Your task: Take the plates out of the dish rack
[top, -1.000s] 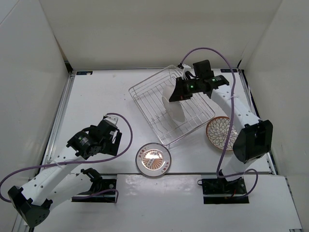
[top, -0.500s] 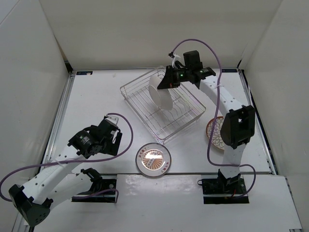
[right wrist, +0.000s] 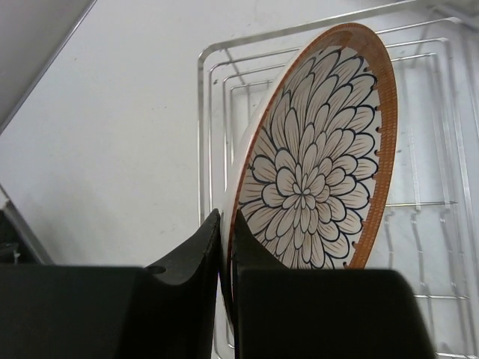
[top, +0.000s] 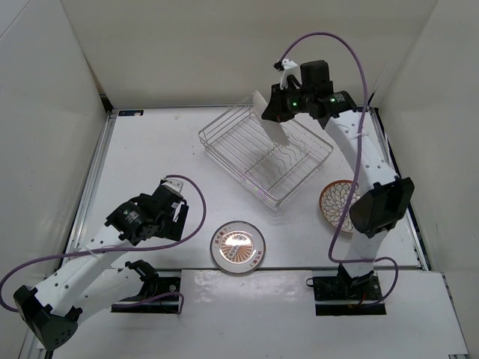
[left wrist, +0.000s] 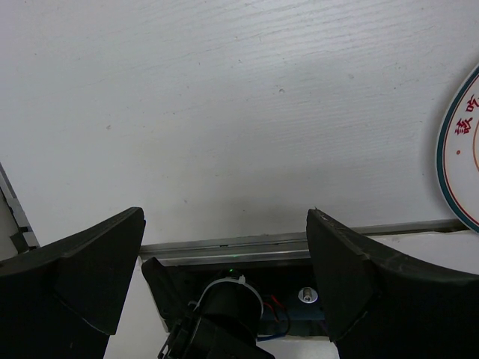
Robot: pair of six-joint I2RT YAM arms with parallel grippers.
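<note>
My right gripper (top: 278, 111) is shut on the rim of a plate (top: 269, 123) and holds it on edge above the far side of the wire dish rack (top: 299, 168). In the right wrist view the plate (right wrist: 314, 179) shows a petal pattern with an orange rim, pinched between the fingers (right wrist: 202, 254), with the rack (right wrist: 213, 82) behind it. No plate shows in the rack. A brown petal plate (top: 340, 206) lies flat right of the rack. A plate with orange radial lines (top: 238, 247) lies near the front edge. My left gripper (top: 166, 217) is open and empty, left of that plate.
The left wrist view shows bare table, the front rail (left wrist: 224, 245), the arm's base mount below it, and the edge of the orange-lined plate (left wrist: 458, 149) at the right. White walls close in the table on three sides.
My right gripper has lifted the plate up out of the rack and toward the back. The rack slid left, then back to the right. The left arm has not moved.
</note>
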